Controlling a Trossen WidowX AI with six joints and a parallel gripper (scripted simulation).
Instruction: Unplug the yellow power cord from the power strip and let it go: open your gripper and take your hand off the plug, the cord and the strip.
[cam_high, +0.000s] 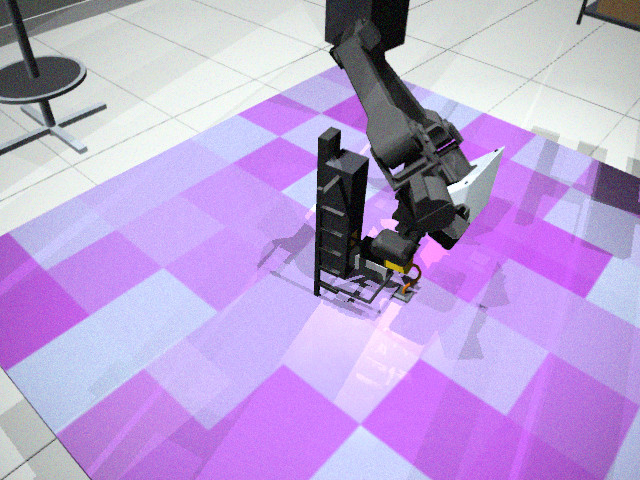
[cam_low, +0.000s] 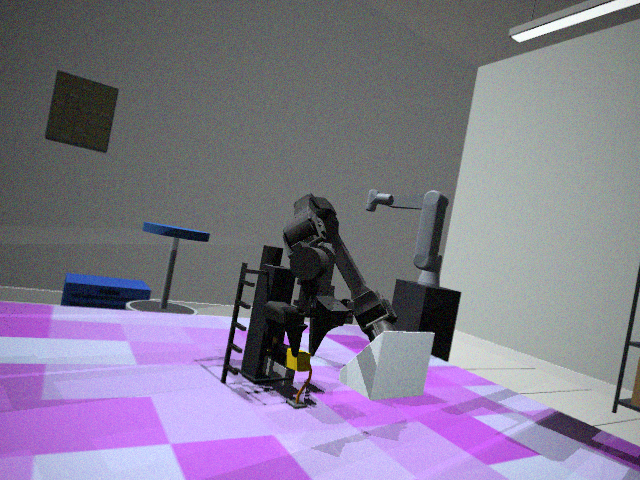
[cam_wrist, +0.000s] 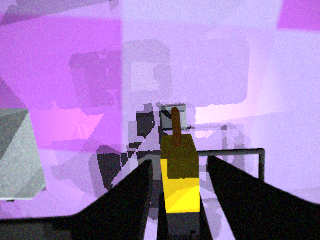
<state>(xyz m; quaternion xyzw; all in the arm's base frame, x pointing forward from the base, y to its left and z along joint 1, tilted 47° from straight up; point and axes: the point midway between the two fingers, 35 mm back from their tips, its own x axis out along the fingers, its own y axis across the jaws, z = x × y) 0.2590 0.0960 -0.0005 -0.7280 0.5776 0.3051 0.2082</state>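
The yellow plug (cam_high: 398, 267) (cam_low: 298, 360) (cam_wrist: 180, 185) sits low beside the foot of the dark upright power strip (cam_high: 341, 206) (cam_low: 263, 320). I cannot tell whether its prongs are in a socket. Its orange cord (cam_high: 410, 281) (cam_low: 305, 384) (cam_wrist: 176, 125) curves down to a small grey block (cam_high: 405, 294) (cam_low: 298, 401) on the floor. My gripper (cam_high: 395, 253) (cam_low: 306, 343) (cam_wrist: 179, 163) straddles the plug from above. Its fingers are open, and the wrist view shows a thin gap on each side of the plug.
A ladder-like frame (cam_low: 235, 320) stands against the strip. A white wedge (cam_high: 480, 180) (cam_low: 392, 361) (cam_wrist: 15, 150) sits close to my arm. A stool (cam_high: 36, 77) (cam_low: 175, 232), a blue box (cam_low: 103, 289) and a second arm on a pedestal (cam_low: 429, 232) stand off the mat.
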